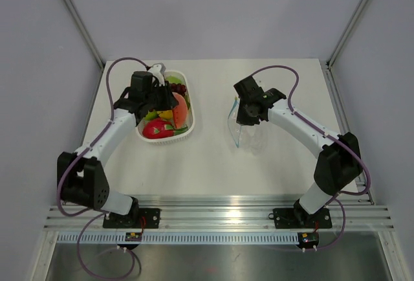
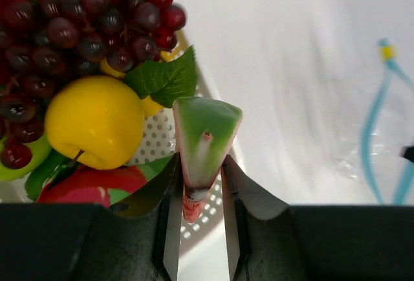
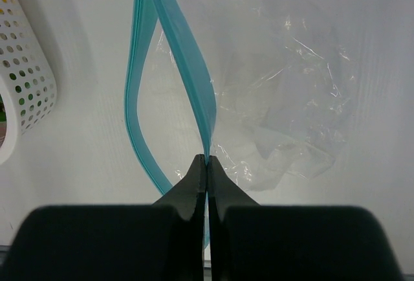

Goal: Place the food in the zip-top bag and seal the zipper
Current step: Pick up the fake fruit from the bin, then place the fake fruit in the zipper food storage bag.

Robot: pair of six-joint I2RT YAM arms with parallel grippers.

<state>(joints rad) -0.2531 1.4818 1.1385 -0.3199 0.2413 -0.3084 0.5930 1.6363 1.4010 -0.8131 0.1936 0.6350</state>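
My left gripper [image 2: 200, 180] is shut on a green-rinded wedge of toy food [image 2: 206, 140] and holds it just above the white basket's rim; from the top view this gripper [image 1: 163, 97] is over the basket. Dark purple grapes [image 2: 84, 22], a yellow fruit [image 2: 94, 122] and a red fruit [image 1: 155, 129] lie in the basket. My right gripper [image 3: 207, 162] is shut on one lip of the teal zipper [image 3: 194, 80]. It holds the clear zip-top bag [image 3: 291, 100] with its mouth gaping open. The bag [image 1: 251, 133] hangs right of the basket.
The white perforated basket [image 1: 189, 132] stands at the table's left middle; its edge shows in the right wrist view [image 3: 29, 80]. The bag's zipper [image 2: 375, 132] shows at the right of the left wrist view. Grey walls close in the table's back and sides.
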